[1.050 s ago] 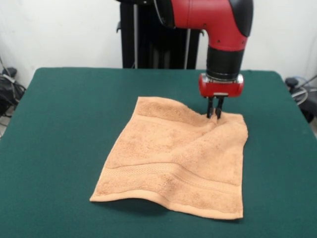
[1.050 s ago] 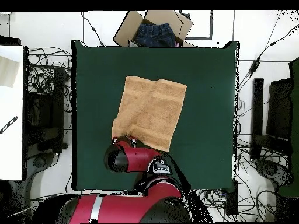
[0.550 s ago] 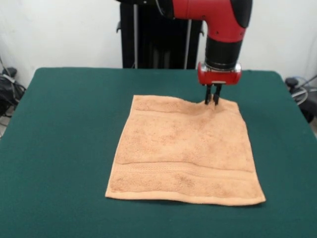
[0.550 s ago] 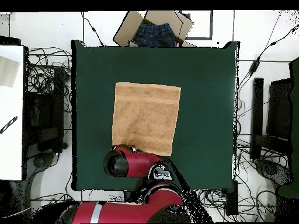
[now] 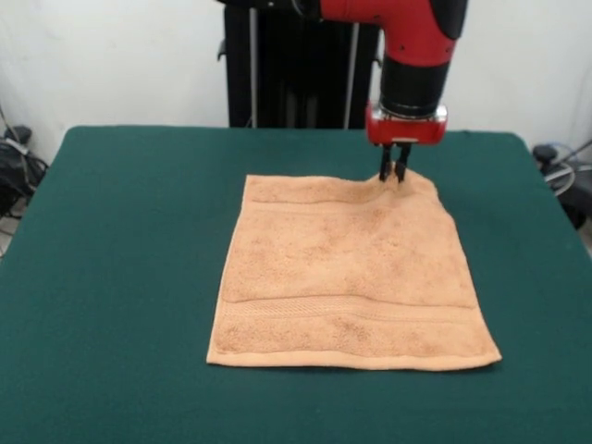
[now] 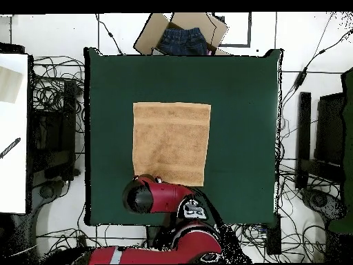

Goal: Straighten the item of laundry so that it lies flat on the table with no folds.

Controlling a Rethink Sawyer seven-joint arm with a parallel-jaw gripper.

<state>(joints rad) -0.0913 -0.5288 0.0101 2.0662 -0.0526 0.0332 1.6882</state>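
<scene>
1. Green felt table point(image 5: 120, 277) is carrying the towel point(image 5: 347, 277), which is lying spread near the middle.
2. Gripper point(image 5: 395, 173) is pinching the towel's far corner, lifting it into a small peak; everything else is lying flat toward the camera.
3. Terry cloth is looking soft, peach-orange, roughly square, banded.

Bare counter point(image 5: 129, 277) open on every side of the towel point(image 5: 347, 273), arm point(image 5: 412, 65) standing over the towel's far corner, box point(image 6: 180, 33) off the counter's edge

The small peach-orange terry towel point(image 5: 350, 268) looked nubby and matt, the dark green felt-like table top point(image 5: 129, 277) flat matt, my glossy red plastic arm point(image 5: 407, 37) smooth.
</scene>
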